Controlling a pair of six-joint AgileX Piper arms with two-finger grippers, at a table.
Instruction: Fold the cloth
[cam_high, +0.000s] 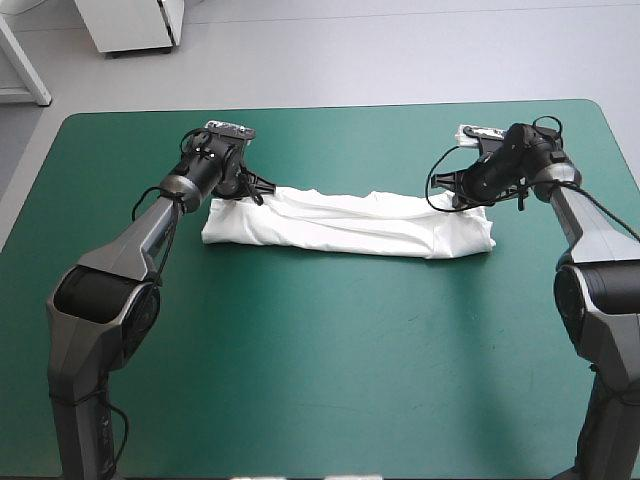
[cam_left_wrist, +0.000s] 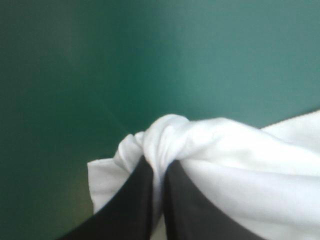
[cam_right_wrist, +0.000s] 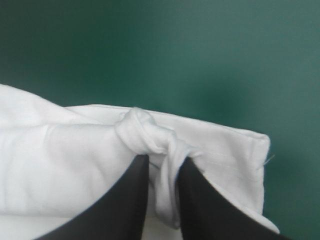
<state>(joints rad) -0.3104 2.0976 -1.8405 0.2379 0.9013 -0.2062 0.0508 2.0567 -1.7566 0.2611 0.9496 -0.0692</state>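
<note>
Black fingers (cam_left_wrist: 132, 210) up close first: my left gripper (cam_left_wrist: 157, 167) is starting to open on a bunched pinch of the T-shirt (cam_left_wrist: 240, 165), with cloth squeezed up between the two tips. Same story on the right gripper (cam_right_wrist: 164, 165), all but closed on a twisted knot of white near the hemmed end.

From above, the shirt lies as a long narrow band on the teal-green cover (cam_high: 300, 360). It sits in the table's far half, parallel to the far edge, with one arm at each end. Both pinches are on the band's far long edge, and I read the opening grippers as deliberate: they are letting go of the cloth and leaving it where it lies. The lengthwise folding looks well along to me. My worry is a thin pinch slipping, or grabbing only the top layer.
</note>
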